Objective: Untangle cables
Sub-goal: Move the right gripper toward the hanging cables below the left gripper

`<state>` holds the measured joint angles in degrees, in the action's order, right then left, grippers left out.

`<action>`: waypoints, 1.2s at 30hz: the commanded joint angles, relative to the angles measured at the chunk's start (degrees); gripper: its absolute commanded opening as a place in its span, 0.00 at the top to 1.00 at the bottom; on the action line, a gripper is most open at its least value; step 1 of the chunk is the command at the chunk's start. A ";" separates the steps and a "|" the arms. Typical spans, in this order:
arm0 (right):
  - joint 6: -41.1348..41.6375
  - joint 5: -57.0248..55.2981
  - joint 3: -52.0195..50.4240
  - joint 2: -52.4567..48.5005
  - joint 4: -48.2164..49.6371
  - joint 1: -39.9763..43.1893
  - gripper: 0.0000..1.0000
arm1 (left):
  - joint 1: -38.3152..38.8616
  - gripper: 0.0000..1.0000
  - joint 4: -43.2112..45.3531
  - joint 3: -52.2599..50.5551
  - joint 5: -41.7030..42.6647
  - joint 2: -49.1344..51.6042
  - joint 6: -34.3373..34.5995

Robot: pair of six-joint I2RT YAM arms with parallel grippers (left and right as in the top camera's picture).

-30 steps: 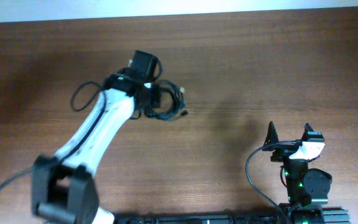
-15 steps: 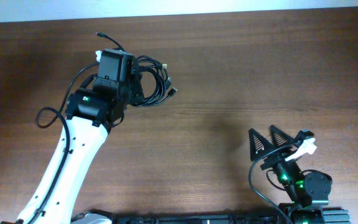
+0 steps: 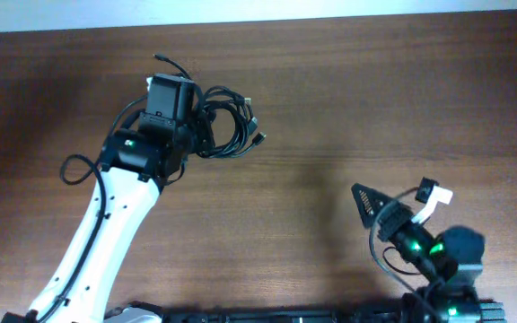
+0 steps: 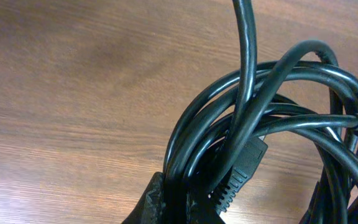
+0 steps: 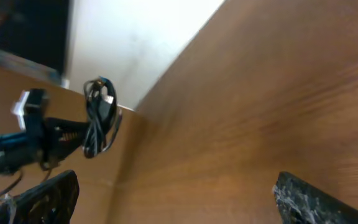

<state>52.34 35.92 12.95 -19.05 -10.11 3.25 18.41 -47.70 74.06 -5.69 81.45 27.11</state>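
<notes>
The cables [image 3: 233, 126] are one tangled bundle of thin black loops with small plug ends, at the far left of the table. My left gripper [image 3: 201, 127] is shut on the bundle's left side. In the left wrist view the cables [image 4: 272, 118] fill the right half, and the left gripper [image 4: 178, 205] pinches several strands beside a ribbed plug [image 4: 241, 171]. From the right wrist view the cables [image 5: 99, 118] hang off the table, far away. My right gripper [image 3: 391, 205] stands open and holds nothing at the near right; the right gripper [image 5: 179, 199] faces bare wood.
The brown wooden table [image 3: 348, 108] ends at a pale wall along its far edge [image 3: 330, 18]. A thicker black wire [image 3: 77, 169] loops off the left arm. The right arm's base [image 3: 447, 260] sits at the near right edge.
The left arm lifted the bundle higher, then drifted slightly right. The right gripper turned and tilted toward the left, still open.
</notes>
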 commanded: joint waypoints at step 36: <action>20.20 -15.93 20.92 -48.00 16.39 -26.21 0.59 | 22.05 1.00 4.42 -0.15 -8.59 6.69 4.72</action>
<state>72.40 23.03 33.21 -66.72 5.98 -22.46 39.05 -43.68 73.71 -15.05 88.14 31.55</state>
